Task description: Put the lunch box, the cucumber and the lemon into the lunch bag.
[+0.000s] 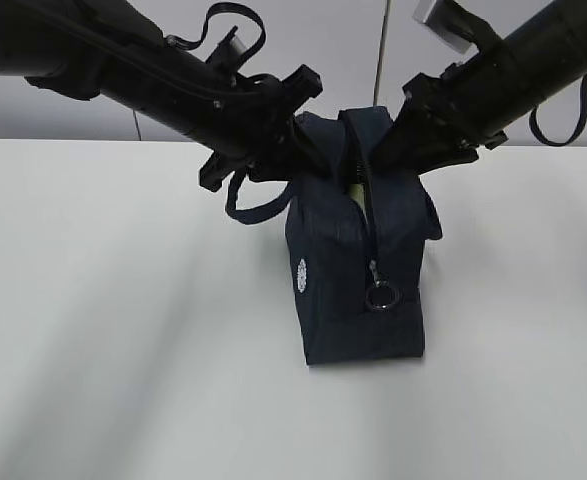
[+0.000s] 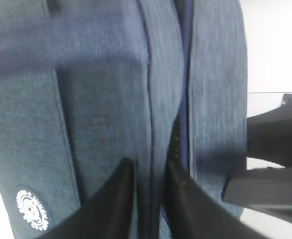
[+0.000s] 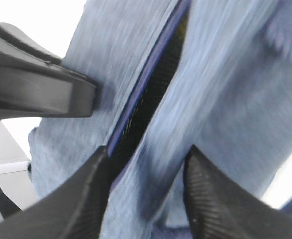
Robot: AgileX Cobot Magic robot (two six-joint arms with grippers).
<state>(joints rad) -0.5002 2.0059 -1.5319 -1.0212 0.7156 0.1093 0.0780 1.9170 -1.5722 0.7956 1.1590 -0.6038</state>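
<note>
While the lunch bag [image 1: 363, 290] stands upright near the middle of the white table [image 1: 113, 350], its top zipper is partly open, and a sliver of yellow shows in the gap. The metal ring pull [image 1: 379, 297] hangs down the front end, the round white logo [image 1: 302, 275] beside it. The 2 grippers meet at the bag's top. The left gripper [image 2: 148, 186] straddles a fabric fold, jaws narrowly parted. The right gripper [image 3: 146, 184] brackets the opening's right flap, jaws set wider; I cannot tell whether either clamps.
</note>
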